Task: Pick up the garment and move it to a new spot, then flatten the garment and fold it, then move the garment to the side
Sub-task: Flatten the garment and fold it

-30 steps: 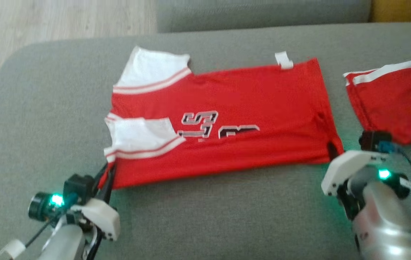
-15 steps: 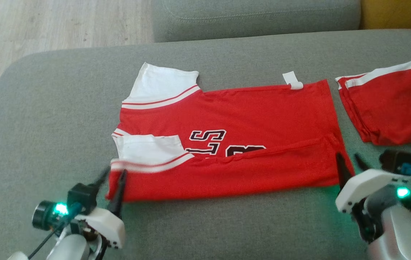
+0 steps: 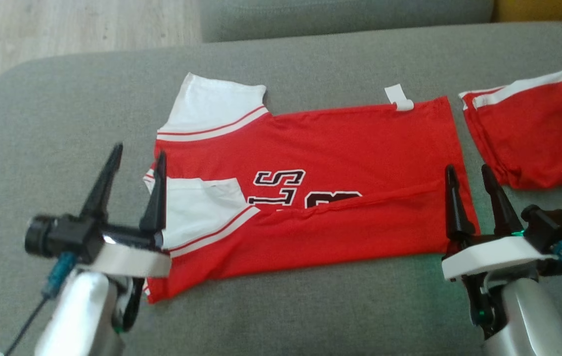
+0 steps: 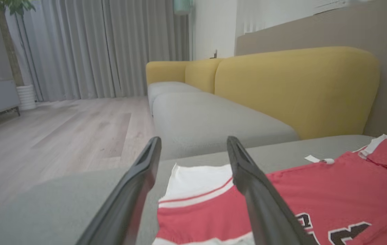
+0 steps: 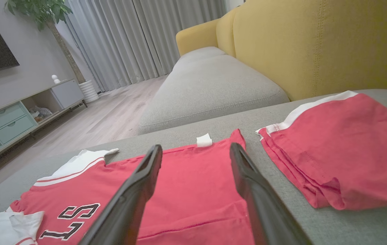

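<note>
Jersey (image 3: 340,143) lying mid-frame on cushion (image 3: 310,306), lower flap folded up. Left gripper (image 3: 140,150) lower left, right gripper (image 3: 468,168) lower right, both gaping wide, gripping nothing. Risk: snagging fabric while lifting off, undoing fold.

Black-outlined "LS" lettering (image 3: 281,184) — partly hidden — on red jersey (image 3: 355,141)

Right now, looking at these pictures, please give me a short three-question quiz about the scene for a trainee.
1. True or false: the left gripper is shut on the red jersey with white sleeves.
2. The folded red shorts with a white band lie: A) on the jersey; B) beside it, on the robot's right; C) under the jersey.
3. Fill in: the right gripper stands ___ near the jersey's hem.
Key: 1 false; 2 B; 3 open.
</note>
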`<state>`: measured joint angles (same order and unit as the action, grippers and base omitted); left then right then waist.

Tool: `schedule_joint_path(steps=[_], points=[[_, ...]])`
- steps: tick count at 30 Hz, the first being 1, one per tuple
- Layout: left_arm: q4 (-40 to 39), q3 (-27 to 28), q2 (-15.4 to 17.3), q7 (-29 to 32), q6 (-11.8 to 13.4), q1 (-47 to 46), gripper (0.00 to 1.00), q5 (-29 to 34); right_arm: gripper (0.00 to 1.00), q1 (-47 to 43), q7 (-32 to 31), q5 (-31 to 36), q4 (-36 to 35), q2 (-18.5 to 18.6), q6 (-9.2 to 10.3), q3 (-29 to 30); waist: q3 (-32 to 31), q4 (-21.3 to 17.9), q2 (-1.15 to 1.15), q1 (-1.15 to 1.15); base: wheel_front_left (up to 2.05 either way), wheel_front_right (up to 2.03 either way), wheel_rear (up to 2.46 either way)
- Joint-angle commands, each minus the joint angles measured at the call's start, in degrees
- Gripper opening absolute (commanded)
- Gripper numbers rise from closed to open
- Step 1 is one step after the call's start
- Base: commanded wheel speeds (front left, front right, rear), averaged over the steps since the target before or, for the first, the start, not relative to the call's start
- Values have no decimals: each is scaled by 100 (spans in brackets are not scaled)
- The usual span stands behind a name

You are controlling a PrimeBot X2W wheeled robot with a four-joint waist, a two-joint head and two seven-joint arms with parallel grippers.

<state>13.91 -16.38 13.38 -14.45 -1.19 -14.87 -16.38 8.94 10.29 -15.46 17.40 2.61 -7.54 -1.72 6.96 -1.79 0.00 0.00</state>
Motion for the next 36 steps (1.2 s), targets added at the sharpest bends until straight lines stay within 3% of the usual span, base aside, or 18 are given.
schedule_joint_path(steps=[1,6,10,13,16,20,28,36], points=[[-197,280,148,-52,-59,-417,100,53,100,247,90,9,-201,27,5,-152,147,-74,0,0,0,0,0],[108,226,506,91,-389,-1259,100,145,100,470,221,9,-285,27,5,-203,613,-270,0,0,0,0,0],[664,-112,936,907,-587,-2237,100,54,100,658,300,-41,-392,27,5,-247,1092,-442,0,0,0,0,0],[994,-380,1124,1364,-619,-2668,100,-118,100,739,336,-79,-415,27,5,-294,1297,-527,0,0,0,0,0],[1400,-1021,1458,1989,-626,-3222,100,-583,100,852,378,-167,-441,27,5,-390,1575,-655,0,0,0,0,0],[1833,-1539,1833,2336,-628,-3815,100,-1194,100,989,419,-262,-441,27,5,-573,1860,-836,0,0,0,0,0],[2660,-1934,2103,2587,-629,-4629,100,-2010,100,1104,461,-400,-473,27,5,-699,2326,-1118,0,0,0,0,0],[3223,-2368,2212,2620,-629,-5148,100,-2324,100,1153,469,-494,-584,27,5,-692,2693,-1260,0,0,0,0,0]])
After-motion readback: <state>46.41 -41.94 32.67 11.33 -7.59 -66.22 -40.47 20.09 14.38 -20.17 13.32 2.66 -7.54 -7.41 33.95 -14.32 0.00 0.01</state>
